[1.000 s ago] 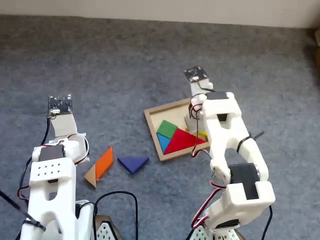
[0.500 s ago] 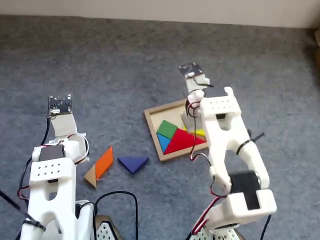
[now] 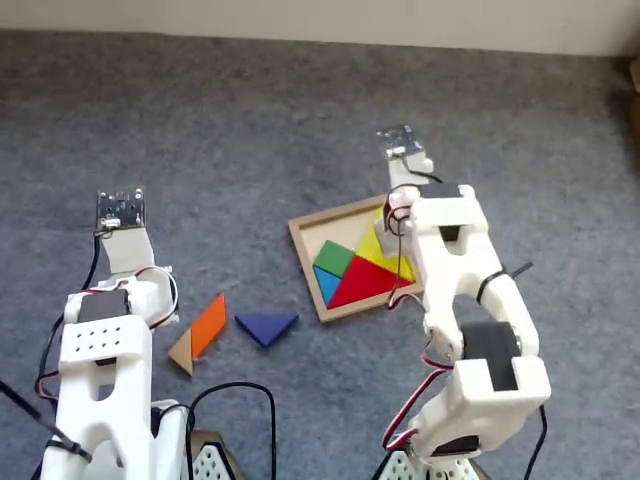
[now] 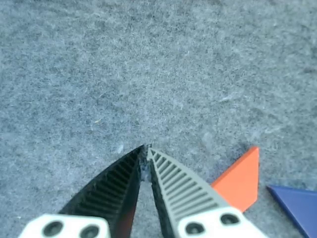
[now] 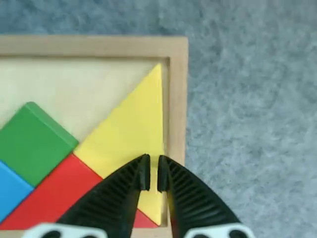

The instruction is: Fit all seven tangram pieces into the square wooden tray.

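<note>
The square wooden tray (image 3: pixel 306 256) holds a green square (image 3: pixel 333 257), a red triangle (image 3: pixel 364 284), a blue triangle (image 3: pixel 325 288) and a yellow triangle (image 3: pixel 374 246). In the right wrist view the yellow triangle (image 5: pixel 130 136) lies flat against the tray's rim (image 5: pixel 177 99). My right gripper (image 5: pixel 152 174) is nearly shut, its fingertips at that piece. An orange parallelogram (image 3: pixel 208 325), a tan triangle (image 3: pixel 181 352) and a dark blue triangle (image 3: pixel 266 325) lie on the carpet left of the tray. My left gripper (image 4: pixel 145 151) is shut and empty over bare carpet, the orange parallelogram (image 4: pixel 240 181) beside it.
Grey carpet covers the whole work area, with a pale wall strip along the far edge. The right arm (image 3: pixel 455 270) stands over the tray's right side. Cables loop on the floor near both arm bases.
The right arm shifted slightly left, then back right. The yellow triangle, before half hidden at the tray's right edge, now lies flat in the tray's far right corner. The left arm stayed still.
</note>
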